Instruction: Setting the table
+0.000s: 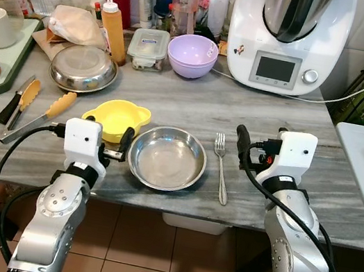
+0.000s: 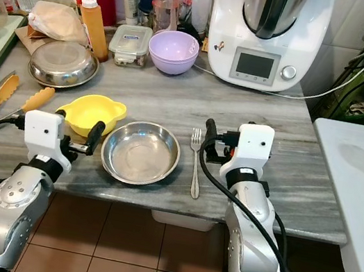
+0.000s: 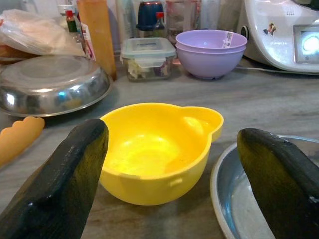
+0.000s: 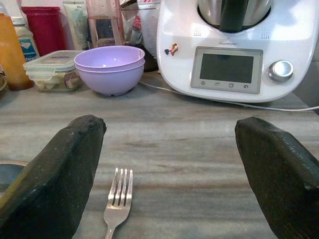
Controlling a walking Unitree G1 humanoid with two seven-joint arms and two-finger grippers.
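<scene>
the left gripper [image 1: 107, 138] is spread wide just before the yellow bowl [image 1: 116, 117], with the steel plate [image 1: 167, 157] close to the bowl's right side. the right gripper [image 4: 169, 174] is spread too, over the grey surface [image 1: 284, 119], the fork [image 1: 221, 165] lying just left of it, beside the plate.

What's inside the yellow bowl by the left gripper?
The yellow bowl looks empty: bare yellow bottom visible between the open left gripper fingers. Its near inner wall is hidden behind the rim, so a small item there cannot be excluded.
</scene>
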